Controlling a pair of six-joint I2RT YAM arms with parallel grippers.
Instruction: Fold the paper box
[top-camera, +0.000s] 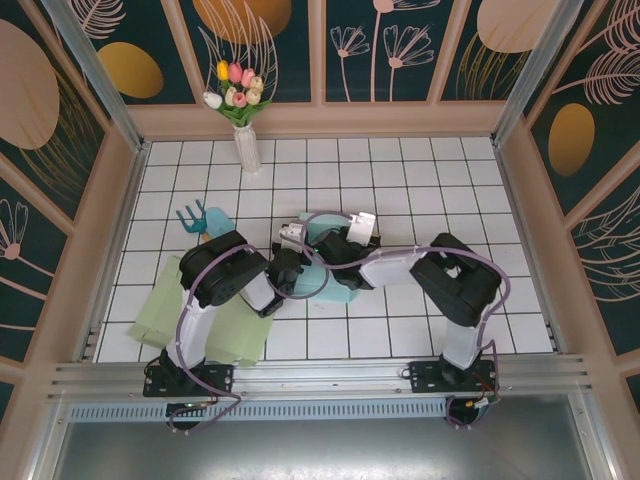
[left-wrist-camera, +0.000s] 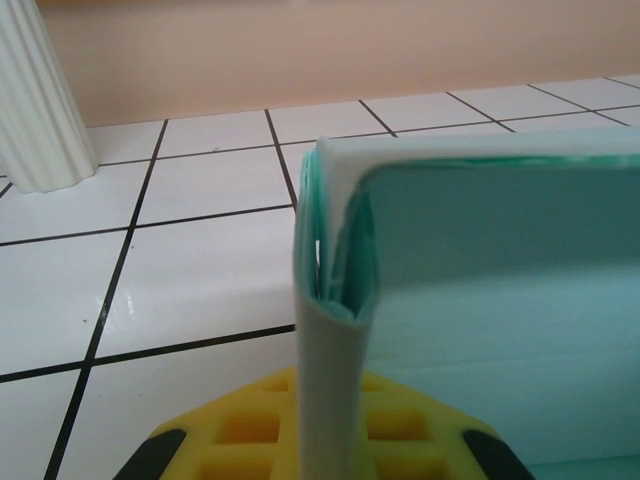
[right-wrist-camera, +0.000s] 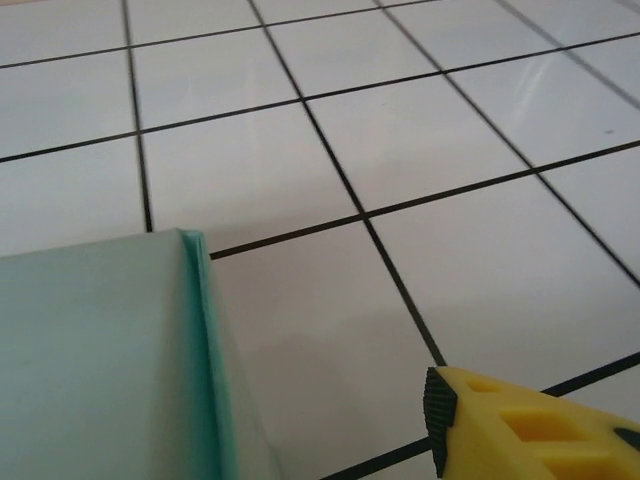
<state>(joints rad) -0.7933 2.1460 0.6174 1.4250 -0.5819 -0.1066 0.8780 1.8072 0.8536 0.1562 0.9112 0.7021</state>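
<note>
The teal paper box (top-camera: 322, 282) sits mid-table between both arms. My left gripper (top-camera: 297, 264) is shut on it. In the left wrist view, the box's folded double wall (left-wrist-camera: 335, 330) stands upright, pinched between the yellow jaws of the left gripper (left-wrist-camera: 330, 445). My right gripper (top-camera: 338, 258) is at the box's other side. In the right wrist view, the box's corner (right-wrist-camera: 110, 350) fills the lower left. One yellow finger (right-wrist-camera: 470, 425) with a black pad stands apart from it, with bare tile between. The other finger is hidden.
Pale green flat sheets (top-camera: 205, 312) lie on the tiles left of my left arm. A teal piece (top-camera: 203, 221) lies behind them. A white vase of tulips (top-camera: 245, 140) stands at the back, and it also shows in the left wrist view (left-wrist-camera: 40, 100).
</note>
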